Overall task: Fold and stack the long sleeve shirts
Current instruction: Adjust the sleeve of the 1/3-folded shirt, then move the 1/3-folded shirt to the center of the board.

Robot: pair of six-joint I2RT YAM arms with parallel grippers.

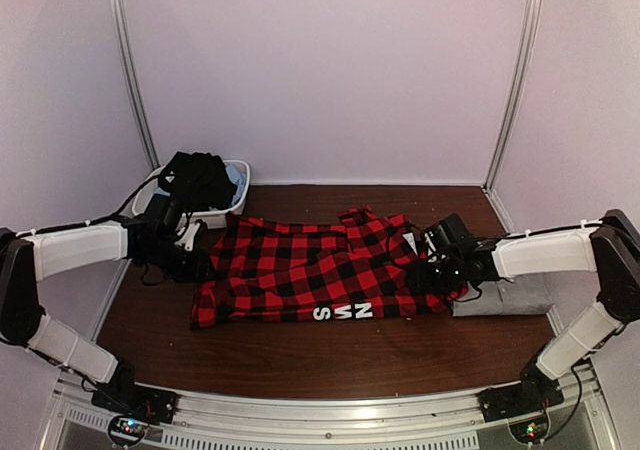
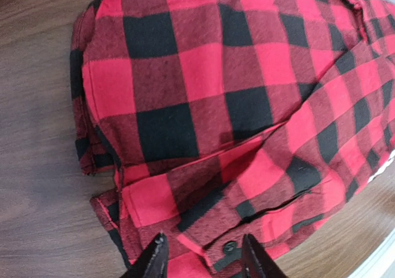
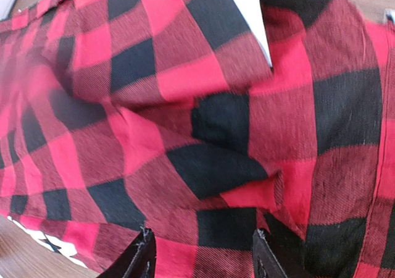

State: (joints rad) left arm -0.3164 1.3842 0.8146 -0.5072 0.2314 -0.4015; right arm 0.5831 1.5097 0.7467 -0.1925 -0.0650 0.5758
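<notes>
The red-and-black check flannel shirt (image 1: 300, 270) lies spread flat across the middle of the table, its white lettering (image 1: 343, 312) along the near edge. My left gripper (image 1: 190, 260) sits at the shirt's left end. In the left wrist view this gripper (image 2: 203, 256) is open, with a buttoned cuff (image 2: 229, 247) lying between its fingertips. My right gripper (image 1: 432, 272) is at the shirt's right end. In the right wrist view it (image 3: 200, 253) hangs open just over the check cloth (image 3: 185, 105), near the white label (image 3: 247, 12). A folded grey shirt (image 1: 510, 298) lies under the right arm.
A white tub (image 1: 240, 175) stands at the back left with dark clothes (image 1: 200, 178) heaped in it. Pale walls enclose the table on three sides. Bare wood (image 1: 330, 355) runs between the shirt and the arm bases.
</notes>
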